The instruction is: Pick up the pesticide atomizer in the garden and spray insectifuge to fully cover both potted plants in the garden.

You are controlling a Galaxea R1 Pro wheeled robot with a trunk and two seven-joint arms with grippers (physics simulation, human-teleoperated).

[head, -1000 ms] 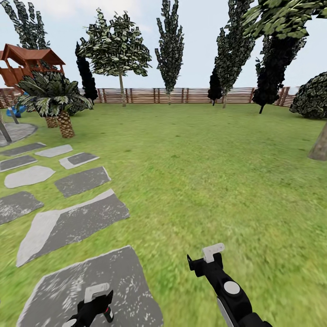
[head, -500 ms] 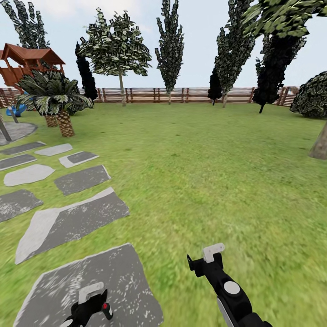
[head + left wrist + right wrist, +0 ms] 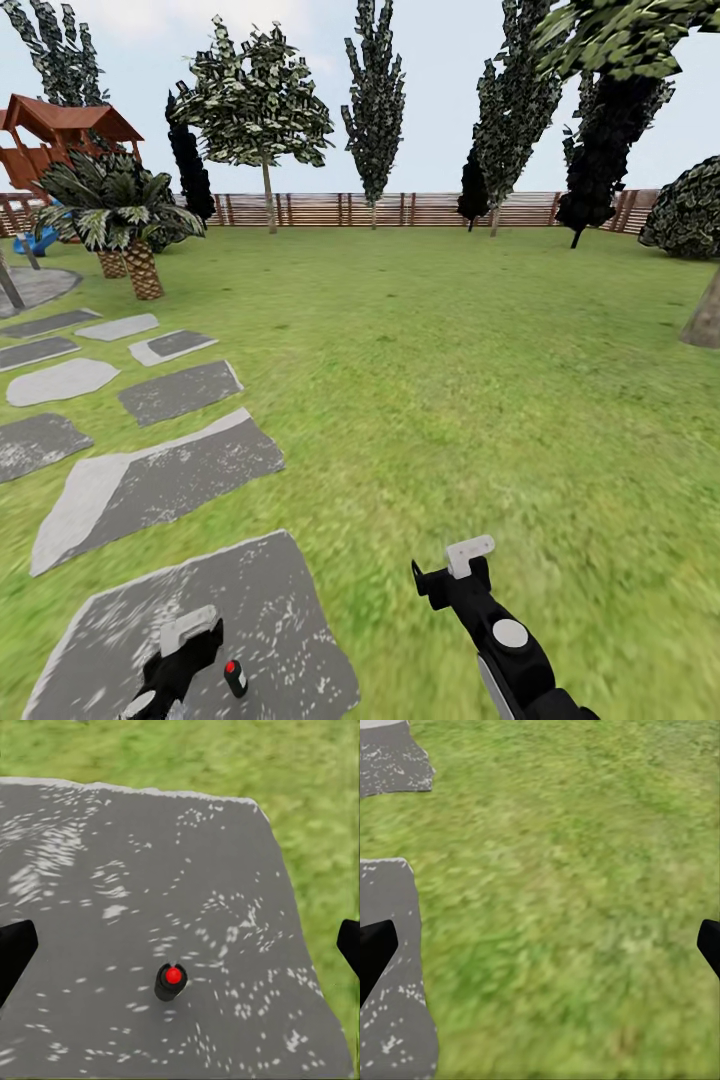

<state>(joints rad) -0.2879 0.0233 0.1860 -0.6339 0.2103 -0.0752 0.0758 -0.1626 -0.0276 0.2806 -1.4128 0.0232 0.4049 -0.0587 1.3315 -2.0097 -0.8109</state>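
Head view: the pesticide atomizer (image 3: 235,677) stands upright on the nearest grey paving slab (image 3: 270,600), red tip up, near the bottom edge of frame. Left gripper (image 3: 185,640) is just beside it, on its left and apart from it, no contact visible. Left wrist view looks straight down on the atomizer (image 3: 171,981) (red cap, dark body, casting a small shadow), which sits between the two dark fingertips (image 3: 15,952) at the frame edges; fingers spread wide, nothing held. The slab (image 3: 112,870) takes up most of that view, with lawn (image 3: 315,795) beyond its edge.

Right gripper (image 3: 455,570) hangs over grass to the right of the slab, well apart from the atomizer. Right wrist view has dark fingertips (image 3: 375,949) at both frame edges, spread apart and holding nothing, over grass (image 3: 570,907), with slab edges (image 3: 390,1020) to one side.

Further off in head view: more paving stones (image 3: 150,480) running left, a palm (image 3: 120,210), a wooden playhouse (image 3: 60,140), the slat fence (image 3: 400,210) across the back, tall trees (image 3: 375,100), a round dark bush (image 3: 690,210) at right.
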